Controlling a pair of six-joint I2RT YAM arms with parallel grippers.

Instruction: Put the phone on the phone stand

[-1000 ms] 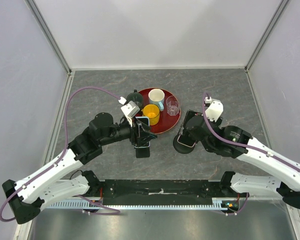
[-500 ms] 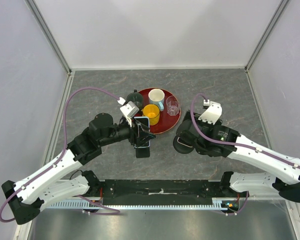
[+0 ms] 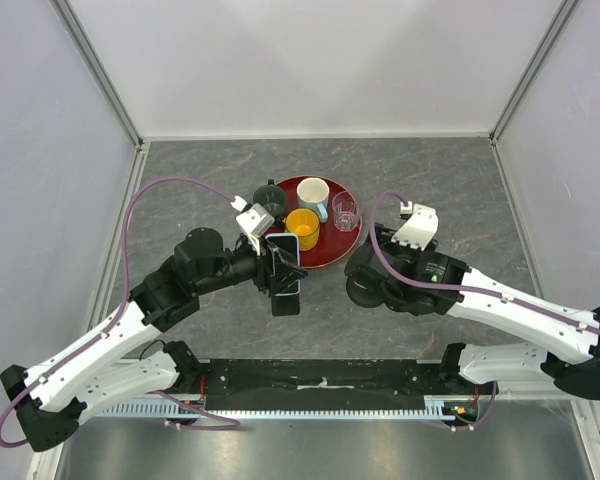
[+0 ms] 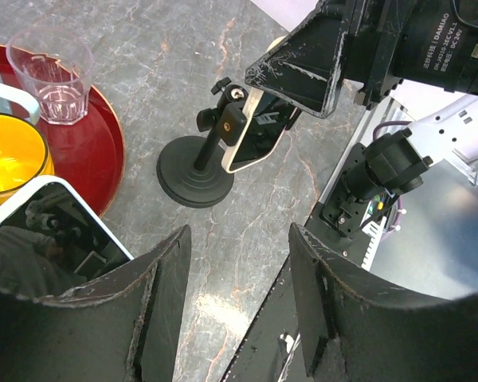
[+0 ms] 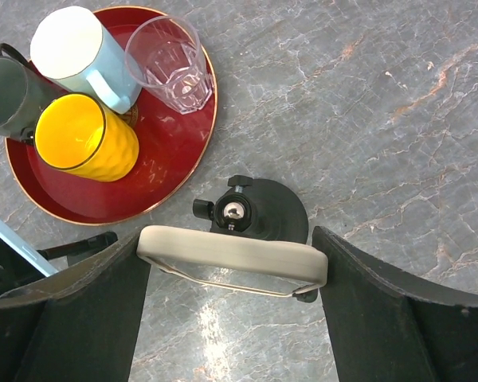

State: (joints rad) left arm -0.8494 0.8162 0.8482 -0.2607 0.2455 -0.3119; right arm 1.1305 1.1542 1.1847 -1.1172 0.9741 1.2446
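The phone [image 3: 284,245], dark screen with a pale blue-white rim, lies by the red tray's near edge. It shows in the left wrist view [image 4: 56,231] outside my left finger, not between the jaws. My left gripper [image 3: 288,272] [image 4: 239,235] is open and empty beside it. The phone stand [image 3: 363,290] [image 4: 195,171] has a round black base [image 5: 275,211] and a cream-rimmed phone on it. My right gripper [image 3: 372,272] [image 5: 231,239] is closed on that phone, a finger at each side.
The red tray [image 3: 332,252] holds a yellow cup [image 3: 302,228], a pale blue mug [image 3: 313,197], a clear glass [image 3: 345,211] and a dark mug [image 3: 270,197]. A small black block [image 3: 285,303] lies just below the left gripper. A black rail [image 3: 320,380] runs along the near edge.
My right gripper has turned slightly and closed over the phone stand, its fingers now either side of the cream-rimmed phone. My left gripper and the phone have barely moved.
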